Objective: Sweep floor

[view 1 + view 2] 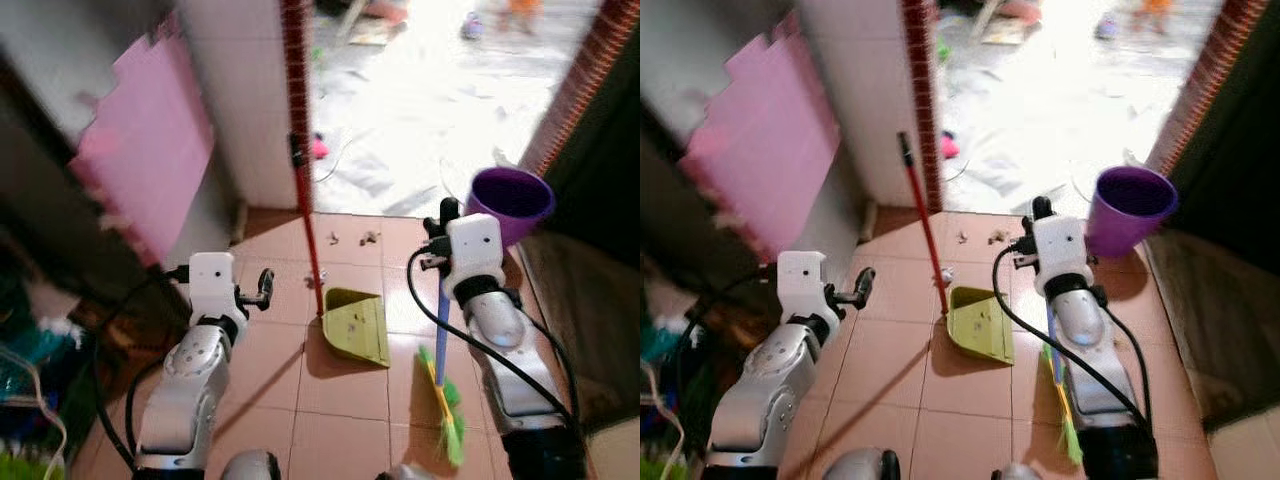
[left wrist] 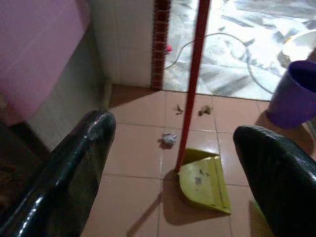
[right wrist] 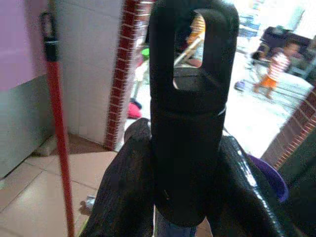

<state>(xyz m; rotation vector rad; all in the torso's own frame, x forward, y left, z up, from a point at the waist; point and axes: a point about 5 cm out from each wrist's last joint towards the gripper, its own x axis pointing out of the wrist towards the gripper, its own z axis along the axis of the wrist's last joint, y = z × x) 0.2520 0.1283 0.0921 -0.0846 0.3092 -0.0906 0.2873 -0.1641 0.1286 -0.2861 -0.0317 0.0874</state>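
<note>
One blue-handled broom with green bristles (image 1: 443, 395) is clamped by its black handle tip in the right gripper (image 3: 185, 197), bristles on the floor below it. One yellow-green plastic dustpan on a red pole (image 1: 357, 324) stands between the grippers, ahead of the left gripper (image 2: 173, 163), whose fingers are spread wide apart. Three scraps of litter (image 2: 169, 138) lie just beyond the dustpan on terracotta floor tiles (image 1: 270, 390), one purple plastic bucket (image 1: 510, 200) sits beside the right gripper, and a bright doorway lies ahead.
</note>
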